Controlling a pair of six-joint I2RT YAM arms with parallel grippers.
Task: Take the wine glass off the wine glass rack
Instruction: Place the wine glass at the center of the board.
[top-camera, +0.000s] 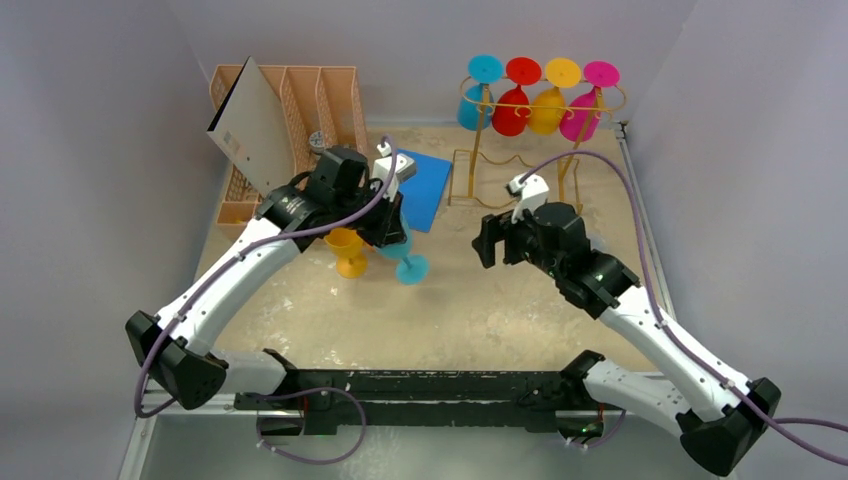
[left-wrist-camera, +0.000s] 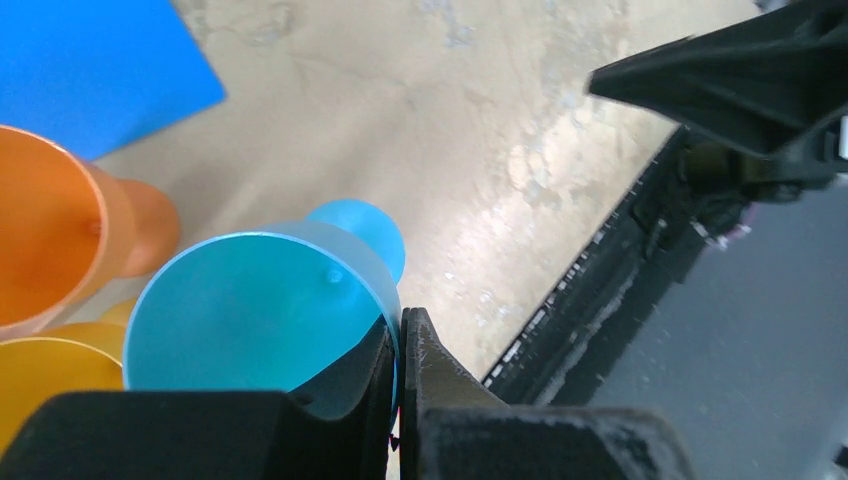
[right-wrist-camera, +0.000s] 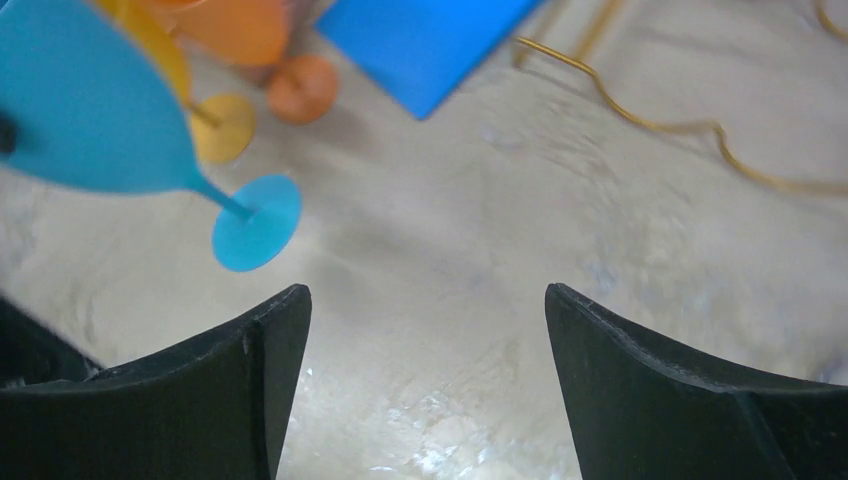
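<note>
Observe that the left gripper (left-wrist-camera: 402, 330) is pinched onto the rim of the blue wine glass (left-wrist-camera: 250, 310); the wall of the bowl sits between the two fingers (left-wrist-camera: 440, 385), which are almost together. The blue wine glass is off the rack (top-camera: 512, 158) and well apart from it, held tilted over the middle of the table (top-camera: 450, 320), with its foot low near the surface. You cannot tell whether the foot touches the table. An orange glass (left-wrist-camera: 50, 230) and a yellow glass (left-wrist-camera: 50, 385) are just beside the held glass, on the side away from the rack. A blue sheet (top-camera: 420, 185) lies flat between this group and the rack. Note that the right gripper (top-camera: 497, 243) hangs over the table in front of the rack with its fingers (right-wrist-camera: 250, 370) spread wide and nothing between them. Four more glasses (top-camera: 547, 110) hang upside down from the top rails of the rack. A peach file organizer (top-camera: 300, 100) is at the far left corner.
</note>
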